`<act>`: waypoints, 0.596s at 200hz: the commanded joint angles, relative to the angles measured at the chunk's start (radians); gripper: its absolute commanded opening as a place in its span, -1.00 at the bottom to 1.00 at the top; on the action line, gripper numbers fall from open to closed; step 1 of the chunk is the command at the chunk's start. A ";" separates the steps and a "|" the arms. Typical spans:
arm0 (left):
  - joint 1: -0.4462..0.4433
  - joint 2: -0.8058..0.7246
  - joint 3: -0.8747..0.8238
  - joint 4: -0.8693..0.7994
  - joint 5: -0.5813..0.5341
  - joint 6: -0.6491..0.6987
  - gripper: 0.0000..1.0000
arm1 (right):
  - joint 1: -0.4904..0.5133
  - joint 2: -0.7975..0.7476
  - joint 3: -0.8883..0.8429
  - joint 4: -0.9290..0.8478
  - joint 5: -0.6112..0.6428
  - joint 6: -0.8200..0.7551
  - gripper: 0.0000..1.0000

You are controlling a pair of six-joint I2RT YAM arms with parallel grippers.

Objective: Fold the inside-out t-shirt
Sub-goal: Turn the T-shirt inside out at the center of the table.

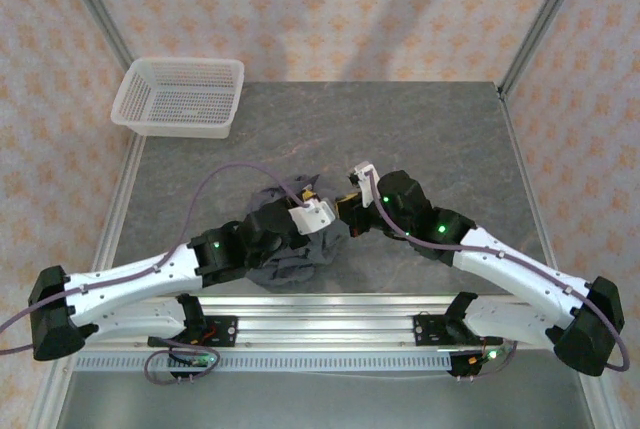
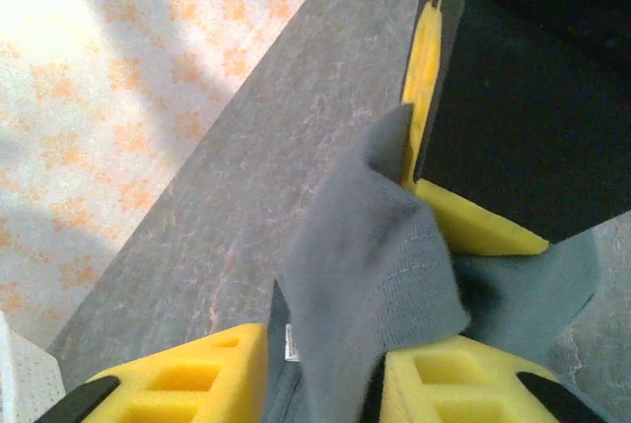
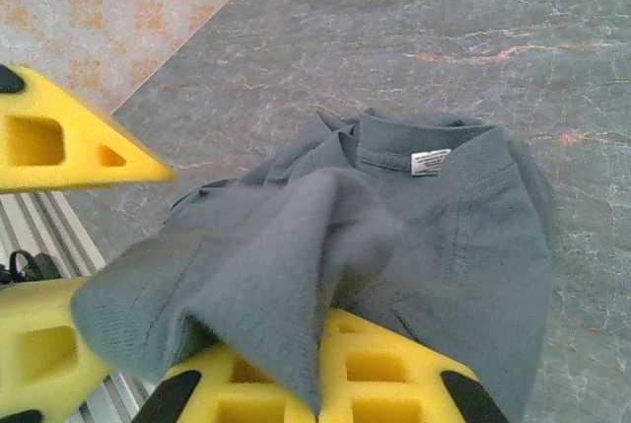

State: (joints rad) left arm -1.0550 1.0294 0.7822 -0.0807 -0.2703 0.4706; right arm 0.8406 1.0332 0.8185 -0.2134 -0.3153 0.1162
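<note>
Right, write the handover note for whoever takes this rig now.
Left pincer: jaws apart around a fold of the shirt, not clamped.
Right pincer: shut on a raised bunch of shirt.
Shirt: crumpled heap at the near centre of the table, collar label showing.
Done: no fold made yet.
Left to do: spread it flat, then fold.

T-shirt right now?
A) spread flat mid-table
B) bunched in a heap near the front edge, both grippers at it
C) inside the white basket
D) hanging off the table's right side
B: the t-shirt lies crumpled near the front edge, with the left gripper and right gripper both in its fabric. The white mesh basket stands apart at the far-left corner.
</note>
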 commanded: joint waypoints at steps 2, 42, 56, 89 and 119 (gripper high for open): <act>0.013 -0.054 0.011 -0.069 0.018 0.006 -0.04 | -0.006 0.001 0.033 0.005 -0.007 -0.001 -1.00; 0.042 -0.098 0.022 -0.151 0.084 -0.022 0.01 | -0.005 0.003 0.035 0.007 -0.004 -0.005 -1.00; 0.051 -0.067 0.030 -0.138 0.109 -0.031 0.02 | -0.006 0.010 0.044 0.006 -0.002 -0.006 -1.00; 0.073 0.027 0.059 -0.106 0.146 -0.036 0.26 | -0.006 0.021 0.073 -0.016 0.001 -0.014 -1.00; 0.093 0.059 0.059 -0.044 0.110 -0.065 -0.12 | -0.006 0.016 0.072 -0.021 0.008 -0.016 -1.00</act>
State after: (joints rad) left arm -0.9783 1.0847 0.8146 -0.1787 -0.1497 0.4404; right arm 0.8406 1.0576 0.8600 -0.2253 -0.3145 0.1120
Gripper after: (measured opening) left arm 0.542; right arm 0.041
